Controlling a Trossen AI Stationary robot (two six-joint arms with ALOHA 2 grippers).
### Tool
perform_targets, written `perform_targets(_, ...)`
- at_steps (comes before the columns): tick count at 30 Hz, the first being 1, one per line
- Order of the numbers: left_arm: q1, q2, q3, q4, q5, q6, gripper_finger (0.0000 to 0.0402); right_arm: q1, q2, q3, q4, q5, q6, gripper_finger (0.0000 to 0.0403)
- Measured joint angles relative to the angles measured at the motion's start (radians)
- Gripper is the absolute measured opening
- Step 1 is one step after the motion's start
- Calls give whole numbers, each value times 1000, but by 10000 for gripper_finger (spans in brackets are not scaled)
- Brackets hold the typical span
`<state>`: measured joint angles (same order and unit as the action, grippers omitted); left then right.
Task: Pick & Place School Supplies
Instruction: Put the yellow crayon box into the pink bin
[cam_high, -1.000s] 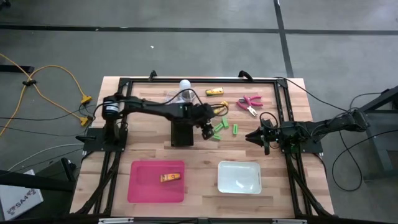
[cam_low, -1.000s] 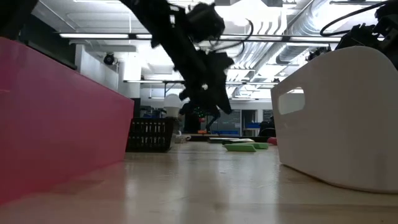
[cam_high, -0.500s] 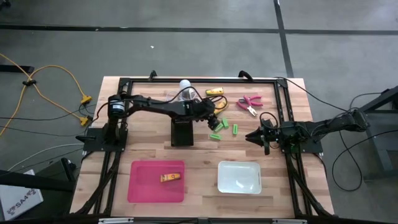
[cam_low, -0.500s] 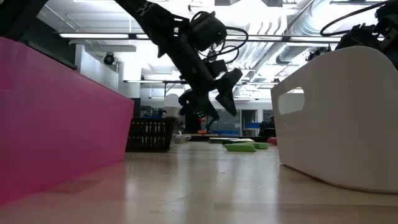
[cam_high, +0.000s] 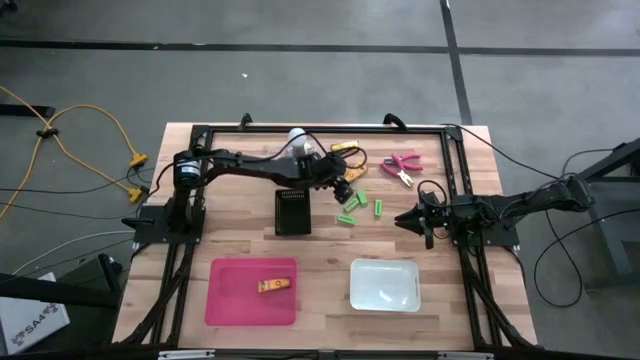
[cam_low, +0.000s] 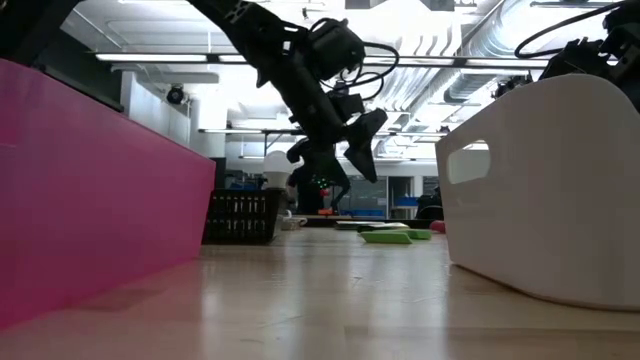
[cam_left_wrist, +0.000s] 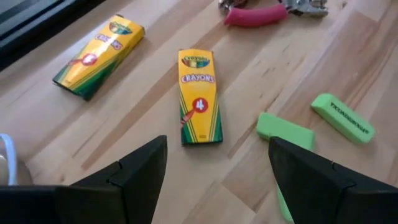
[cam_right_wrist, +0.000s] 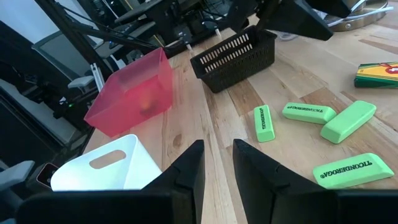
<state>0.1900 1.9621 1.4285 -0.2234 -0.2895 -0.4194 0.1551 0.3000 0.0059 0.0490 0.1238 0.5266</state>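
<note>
Crayon box (cam_left_wrist: 199, 96) mid-frame looks light, stiff cardboard; pinch its long sides. Left gripper (cam_left_wrist: 214, 168) hangs released above it.

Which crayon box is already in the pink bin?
The crayon box lying alone in the pink bin. The other two lie on the table, under the left hand.

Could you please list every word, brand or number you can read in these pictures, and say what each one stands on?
"CRAYONS" and "4": on the middle crayon box, yellow and green, lying flat on the table.
The second crayon box: same design, print too tilted to read surely.
"TICONDEROGA": on the green eraser nearest the right wrist camera.
The other green erasers: dark print, the same word where it shows.
</note>
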Motion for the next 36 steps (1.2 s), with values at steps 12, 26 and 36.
perform_targets(12,34,135,190,-102,76,18,274,0,0,0,2,-1,0,72)
perform_targets(26,35,180,198,-124,50,-22,274,0,0,0,3,0,0,72)
perform_targets(36,35,212,196,-117,47,-26,274,0,0,0,3,0,0,72)
